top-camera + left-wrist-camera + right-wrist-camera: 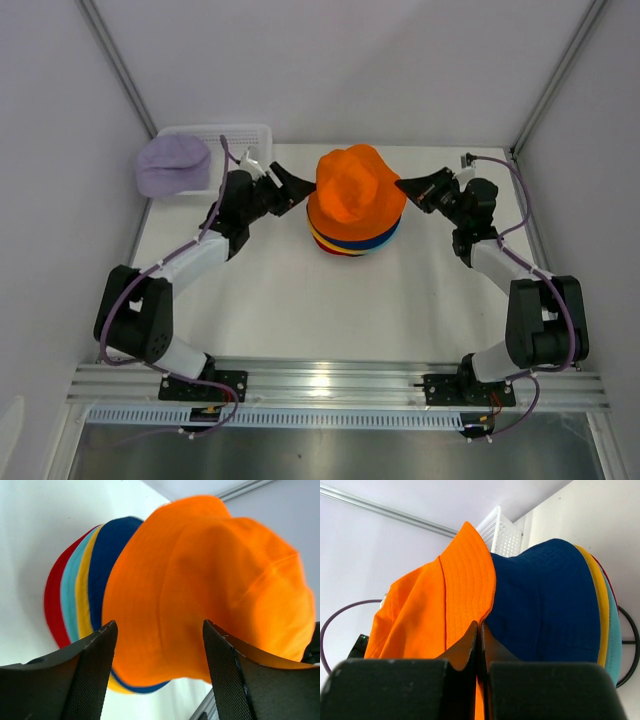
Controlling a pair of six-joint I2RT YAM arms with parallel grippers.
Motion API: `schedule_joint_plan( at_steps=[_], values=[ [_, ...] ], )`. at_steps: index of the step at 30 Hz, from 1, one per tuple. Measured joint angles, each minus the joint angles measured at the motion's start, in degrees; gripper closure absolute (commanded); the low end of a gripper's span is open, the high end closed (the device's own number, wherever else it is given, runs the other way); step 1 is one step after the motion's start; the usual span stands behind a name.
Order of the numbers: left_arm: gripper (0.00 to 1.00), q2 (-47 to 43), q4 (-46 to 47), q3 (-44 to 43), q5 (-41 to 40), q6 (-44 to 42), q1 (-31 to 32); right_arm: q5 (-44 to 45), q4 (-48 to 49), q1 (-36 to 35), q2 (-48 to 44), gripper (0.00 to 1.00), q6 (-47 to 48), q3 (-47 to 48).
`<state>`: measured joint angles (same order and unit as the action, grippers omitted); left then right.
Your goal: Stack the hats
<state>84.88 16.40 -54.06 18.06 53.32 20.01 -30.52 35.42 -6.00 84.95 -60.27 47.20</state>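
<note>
Orange hat (pixel 352 185) uppermost: crowned the stack (pixel 345 246) of navy, yellow, teal and red mid-table (pixel 300 300). Pinched its brim with the closed right end effector (pixel 479 625); held the left end effector (pixel 159 625) wide around it. Left the lavender hat (pixel 172 165) at the basket (pixel 245 135).

Orange hat (pixel 210 590) sits outermost over nested navy hat (pixel 107 565), yellow hat (pixel 84 595), teal hat (pixel 69 595) and red hat (pixel 52 600) (only their edges visible). Left gripper (pixel 160 625) has its fingers spread wide.

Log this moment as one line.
orange hat: topping stack | left end effector: open | right end effector: shut on its brim | lavender hat: apart, at basket
</note>
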Motion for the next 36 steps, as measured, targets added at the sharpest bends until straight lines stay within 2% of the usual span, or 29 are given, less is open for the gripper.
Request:
schedule_joint_plan(
  at_steps=[4, 9, 14, 24, 36],
  values=[
    [0.37, 2.4, 7.2, 0.6, 1.8, 3.8, 0.0, 0.1, 0.0, 0.0, 0.0, 1.00, 0.8, 0.0],
    [0.35, 4.3, 11.9, 0.8, 2.7, 6.2, 0.0, 0.1, -0.1, 0.0, 0.0, 1.00, 1.4, 0.0],
    [0.33, 4.7, 11.3, 0.9, 2.1, 6.0, 0.0, 0.8, -0.7, 0.0, 0.5, 1.00, 2.4, 0.0],
    [0.30, 5.3, 7.8, -0.7, 1.6, 1.5, 0.0, -0.5, -0.1, 0.0, 7.7, 0.99, 3.4, 0.2],
    [0.26, 9.3, 10.1, -1.9, 3.8, 0.0, -3.0, -2.1, -0.3, 0.0, 10.1, 0.96, 5.1, 2.0]
  ],
)
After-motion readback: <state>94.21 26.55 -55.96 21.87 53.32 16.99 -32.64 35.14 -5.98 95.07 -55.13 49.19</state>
